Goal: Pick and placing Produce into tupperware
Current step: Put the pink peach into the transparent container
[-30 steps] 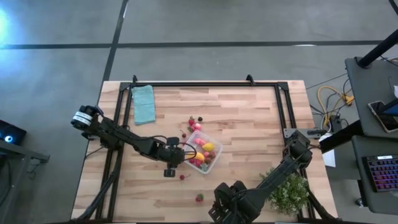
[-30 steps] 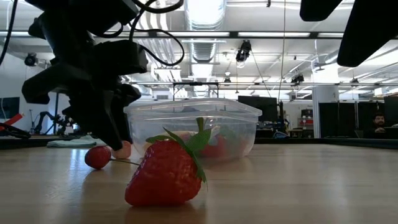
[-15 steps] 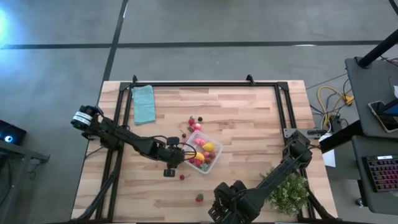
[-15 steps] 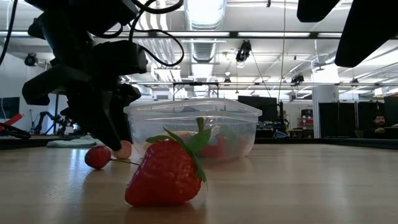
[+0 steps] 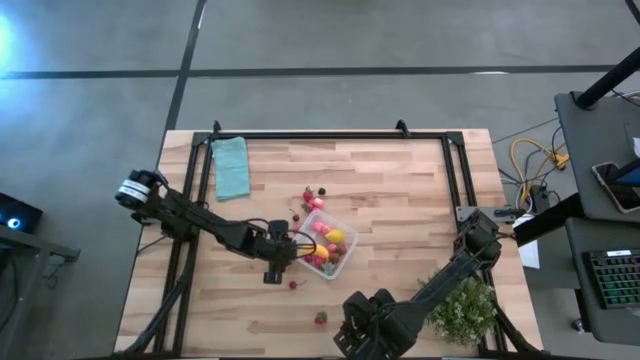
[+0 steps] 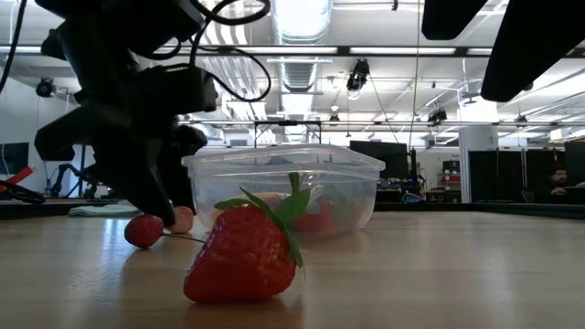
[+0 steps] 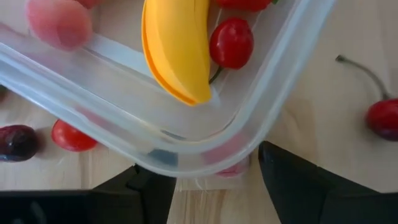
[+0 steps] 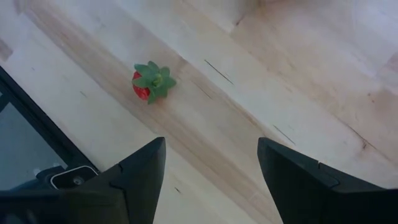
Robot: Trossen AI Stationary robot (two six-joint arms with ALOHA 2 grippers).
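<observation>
Tub corner at risk of being nudged or tipped

Trouble looked most likely at the small clear plastic tub with rounded corners (image 5: 326, 247), which sat near the middle of the pale wooden surface (image 5: 400, 200). The left claw (image 5: 284, 251) hovered at the tub's corner on the left arm's side, its dark fingers (image 7: 298, 186) spread to either side of that corner, gripping nothing that could be seen. Inside the tub lay a yellow-orange banana-shaped piece (image 7: 177, 46), a glossy red cherry (image 7: 231, 42) and a pale pink piece (image 7: 59, 22).

Risk one: a sideways or downward move from there could have caught the rim and shoved or tipped the light tub, spilling what it held. Risk two: a small red piece (image 7: 73, 135) and a dark one (image 7: 17, 142) lay just outside the tub wall, and a stemmed red cherry (image 7: 382, 117) lay just beside the corner; a finger sweeping past might have rolled them away.

Well apart from the tub, toward the surface's front edge, a red strawberry with a green leafy cap (image 8: 150, 83) lay alone. The right claw (image 8: 211, 180) hung to the right of it, fingers spread and empty; a poorly centred descent could have knocked the berry aside.
</observation>
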